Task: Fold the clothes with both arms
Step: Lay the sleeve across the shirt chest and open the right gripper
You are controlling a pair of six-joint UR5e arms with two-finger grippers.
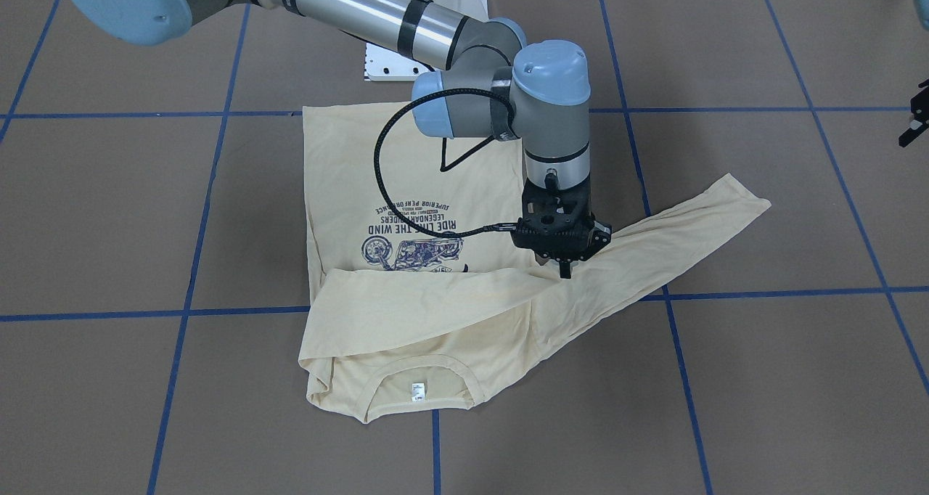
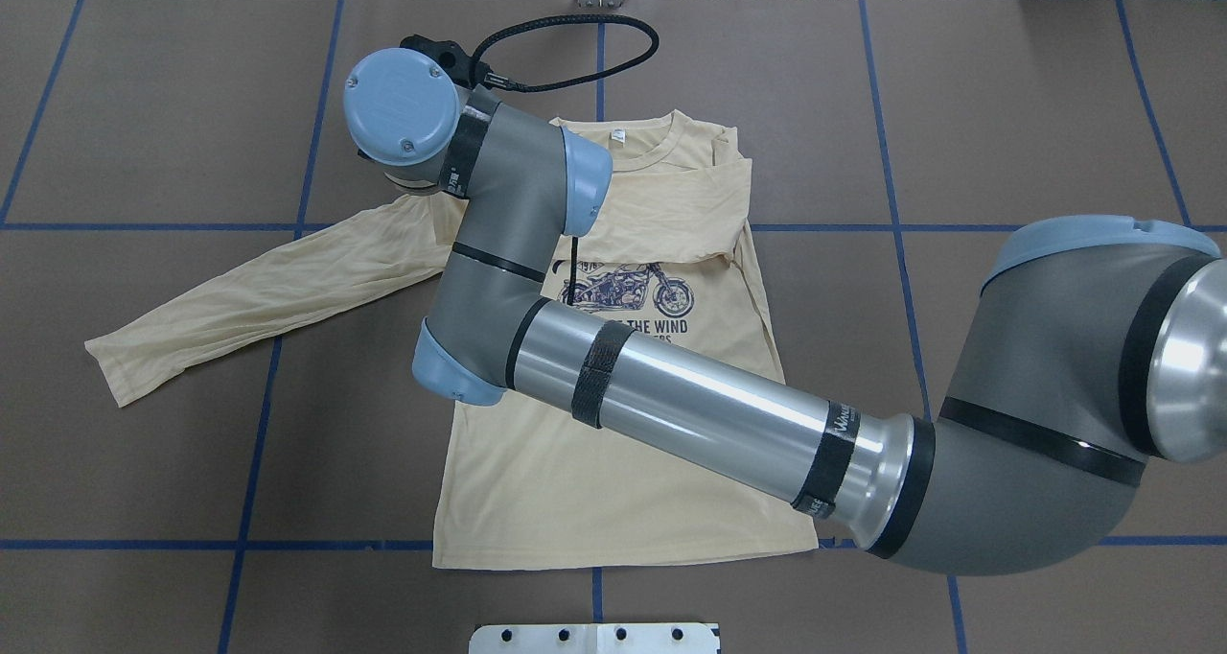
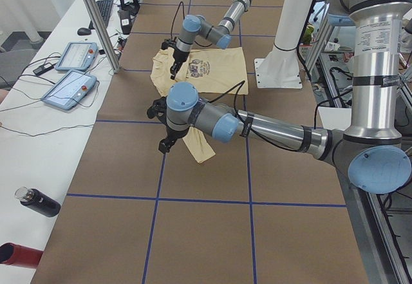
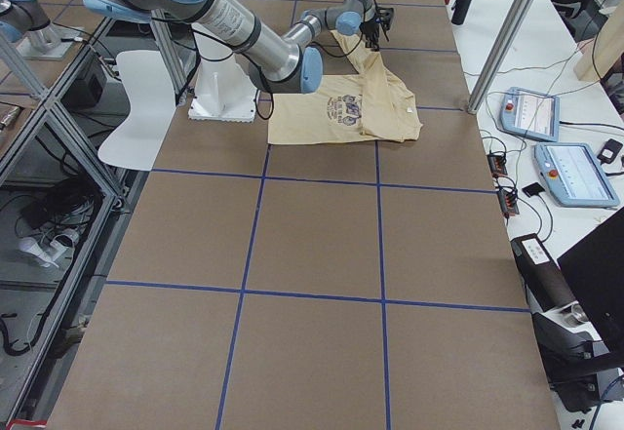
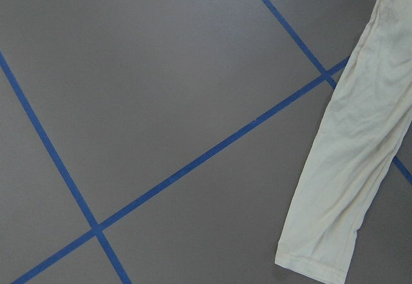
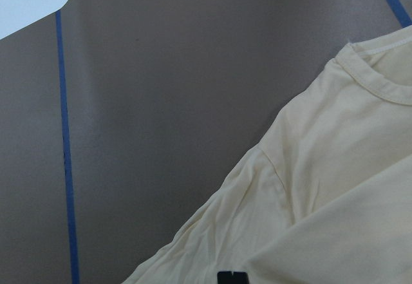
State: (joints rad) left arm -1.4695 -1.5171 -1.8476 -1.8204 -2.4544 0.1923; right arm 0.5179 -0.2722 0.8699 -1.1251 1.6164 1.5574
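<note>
The cream-yellow shirt (image 1: 341, 161) lies flat and print-up on the brown table (image 1: 109, 212), with its neckline and white label (image 1: 417, 390) on the side away from the robot. One sleeve (image 1: 406, 306) is folded across the chest. The other sleeve (image 1: 689, 219) lies stretched out toward my left side. My right arm reaches across the shirt. Its gripper (image 1: 565, 266) points down at that sleeve's shoulder, fingers together, tip at the cloth. Whether it pinches cloth I cannot tell. My left gripper (image 1: 916, 117) hangs beyond the sleeve's cuff (image 5: 315, 258), cut off at the frame's edge.
The white pedestal base (image 2: 594, 638) stands behind the shirt's hem. Two teach pendants (image 3: 71, 71) and cables lie on the side bench, with a metal post (image 3: 96, 20) beside them. A black bottle (image 3: 38, 201) lies at that bench's near end. Blue tape lines cross the table.
</note>
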